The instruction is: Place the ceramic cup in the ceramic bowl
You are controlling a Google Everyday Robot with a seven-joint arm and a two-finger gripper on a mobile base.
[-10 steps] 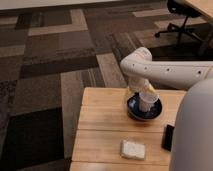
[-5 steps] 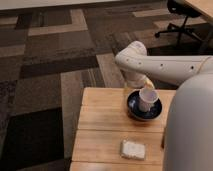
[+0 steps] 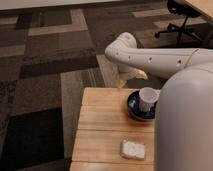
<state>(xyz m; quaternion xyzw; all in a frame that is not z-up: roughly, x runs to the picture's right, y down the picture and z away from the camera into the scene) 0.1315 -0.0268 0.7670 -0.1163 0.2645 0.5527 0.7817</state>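
Note:
The white ceramic cup (image 3: 148, 98) stands upright inside the dark blue ceramic bowl (image 3: 135, 109), toward its right side, on the wooden table (image 3: 102, 125). My gripper (image 3: 131, 77) hangs above the table's far edge, up and left of the bowl and clear of the cup. It is open with nothing between its yellowish fingers (image 3: 142, 74). The white arm (image 3: 150, 57) reaches in from the right.
A flat white rectangular block (image 3: 133, 149) lies near the table's front edge. My pale body (image 3: 185, 125) fills the right side and hides the bowl's right rim. An office chair (image 3: 181, 14) stands far back right on patterned carpet.
The gripper has let go of the cup and drawn up and to the left, away from the bowl. The cup stays standing in the bowl.

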